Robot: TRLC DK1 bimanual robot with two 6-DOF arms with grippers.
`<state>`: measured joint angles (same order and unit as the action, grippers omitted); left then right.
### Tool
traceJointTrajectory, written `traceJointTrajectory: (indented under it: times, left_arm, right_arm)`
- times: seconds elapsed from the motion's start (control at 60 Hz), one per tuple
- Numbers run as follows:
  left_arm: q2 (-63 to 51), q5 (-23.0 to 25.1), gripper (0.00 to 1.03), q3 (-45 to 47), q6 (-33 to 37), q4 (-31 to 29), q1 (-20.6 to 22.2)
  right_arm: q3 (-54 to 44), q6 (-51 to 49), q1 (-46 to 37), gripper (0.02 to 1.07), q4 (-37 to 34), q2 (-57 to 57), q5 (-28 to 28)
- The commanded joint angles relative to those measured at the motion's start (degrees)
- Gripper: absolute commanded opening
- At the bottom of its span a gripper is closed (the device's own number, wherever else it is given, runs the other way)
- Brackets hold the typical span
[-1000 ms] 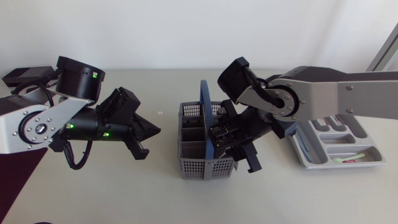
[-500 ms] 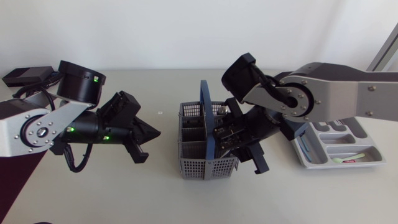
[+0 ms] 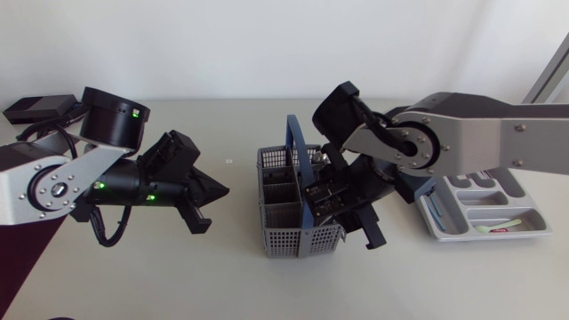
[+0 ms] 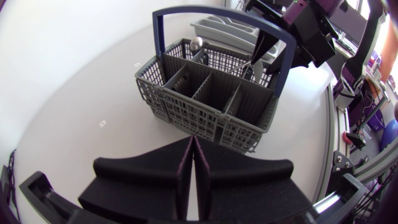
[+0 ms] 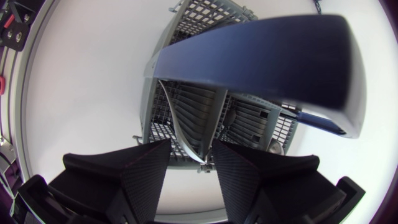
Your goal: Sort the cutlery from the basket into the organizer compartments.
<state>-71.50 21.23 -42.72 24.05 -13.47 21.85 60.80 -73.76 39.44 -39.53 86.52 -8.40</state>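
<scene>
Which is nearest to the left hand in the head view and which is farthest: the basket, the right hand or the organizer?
1. Basket: nearest, directly ahead of the left hand.
2. Right hand: next, over the basket's far side.
3. Organizer: farthest, out to the right past the right hand.

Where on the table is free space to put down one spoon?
Bare white table lies between the shut left gripper and the grey mesh basket with blue handle, and along the front edge before both. Crowded: between basket and grey plastic organizer, where the right gripper sits.
</scene>
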Motion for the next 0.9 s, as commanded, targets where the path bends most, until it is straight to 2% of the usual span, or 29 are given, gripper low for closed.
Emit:
traceJointTrajectory:
  times: [0.0, 0.3, 0.883]
  left_arm:
    - [1.02, 1.00, 0.04, 1.50, 1.00, -0.15, -0.66]
    - [1.19, 1.18, 0.04, 1.67, 1.08, -0.15, -0.84]
    - [2.86, 1.18, 0.04, 1.94, 0.91, -0.85, -0.84]
  right_arm:
    - [-0.15, -1.74, 0.46, 0.46, -0.99, 2.16, -1.35]
    - [-1.21, -1.74, 1.69, 0.07, -0.81, 2.51, -4.08]
    - [-1.82, 0.46, 4.33, 0.07, -1.25, -3.99, -4.52]
